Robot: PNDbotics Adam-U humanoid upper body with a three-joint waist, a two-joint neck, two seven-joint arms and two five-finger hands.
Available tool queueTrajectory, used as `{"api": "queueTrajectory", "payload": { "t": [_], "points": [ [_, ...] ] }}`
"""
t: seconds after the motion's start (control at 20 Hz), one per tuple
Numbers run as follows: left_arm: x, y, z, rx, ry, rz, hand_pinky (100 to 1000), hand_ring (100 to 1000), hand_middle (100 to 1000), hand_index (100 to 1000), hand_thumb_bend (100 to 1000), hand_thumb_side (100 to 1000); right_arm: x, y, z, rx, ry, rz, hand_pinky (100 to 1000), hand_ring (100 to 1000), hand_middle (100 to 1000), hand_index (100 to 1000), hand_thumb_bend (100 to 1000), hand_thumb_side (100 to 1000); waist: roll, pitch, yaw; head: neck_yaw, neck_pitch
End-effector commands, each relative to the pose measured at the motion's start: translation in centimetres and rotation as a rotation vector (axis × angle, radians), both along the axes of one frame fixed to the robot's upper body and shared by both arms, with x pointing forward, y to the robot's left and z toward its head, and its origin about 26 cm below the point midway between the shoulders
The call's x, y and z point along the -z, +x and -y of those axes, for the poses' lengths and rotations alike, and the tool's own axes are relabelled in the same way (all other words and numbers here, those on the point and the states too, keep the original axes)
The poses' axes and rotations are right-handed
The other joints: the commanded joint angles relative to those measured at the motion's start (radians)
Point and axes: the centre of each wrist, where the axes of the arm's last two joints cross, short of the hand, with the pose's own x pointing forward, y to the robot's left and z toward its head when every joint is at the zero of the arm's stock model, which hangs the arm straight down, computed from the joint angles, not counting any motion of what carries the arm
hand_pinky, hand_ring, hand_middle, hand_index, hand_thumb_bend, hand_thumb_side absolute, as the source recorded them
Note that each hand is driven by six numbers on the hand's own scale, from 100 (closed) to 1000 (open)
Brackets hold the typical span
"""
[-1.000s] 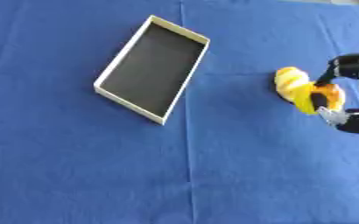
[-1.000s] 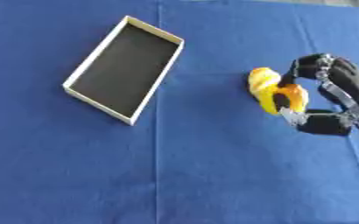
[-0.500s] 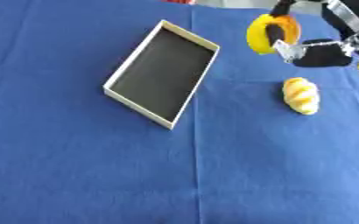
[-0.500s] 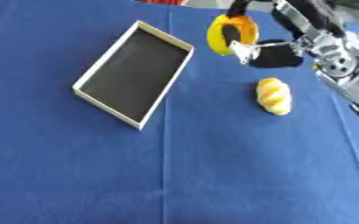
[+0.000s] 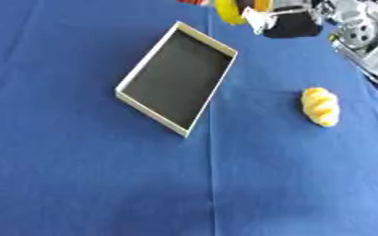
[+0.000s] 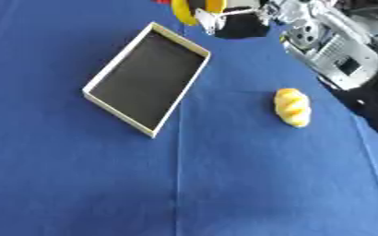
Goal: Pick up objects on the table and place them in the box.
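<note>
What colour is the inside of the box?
Black, with pale cream walls: the box shows best in the left eye view.

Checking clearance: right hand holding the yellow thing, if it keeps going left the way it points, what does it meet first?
Probably nothing: right hand with the yellow object sits above the box's far corner; depth unclear.

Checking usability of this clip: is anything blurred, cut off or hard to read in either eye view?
Left eye view: soft all over; the right hand and its yellow object are cut by the top edge. Right eye view: same softness; box and yellow pastry readable, lighting even, no glare.
</note>
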Motion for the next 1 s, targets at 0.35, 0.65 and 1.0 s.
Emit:
{"api": "queueTrajectory", "payload": {
  "t": [0.35, 0.65, 1.0],
  "points": [
    [-1.3, -0.3, 1.2, 0.101, 0.049, 0.034, 814, 811, 786, 879, 100, 639, 2.8, 2.8, 0.8, 0.088, -0.064, -0.091, 780, 596, 441, 510, 100, 198, -0.004, -0.001, 0.020, -0.029, -0.019],
    [-1.4, -0.3, 1.7, 0.129, 0.052, 0.024, 813, 811, 786, 879, 100, 641, 4.4, 4.3, 0.6, 0.097, -0.087, -0.131, 780, 602, 446, 515, 100, 198, -0.006, 0.007, 0.030, -0.032, -0.025],
    [-1.2, -0.2, 1.9, 0.138, 0.052, 0.005, 813, 810, 786, 879, 100, 644, 5.8, 5.2, 0.5, 0.105, -0.131, -0.180, 803, 671, 531, 595, 100, 146, -0.010, 0.007, 0.032, -0.029, -0.028]
  ]
}}
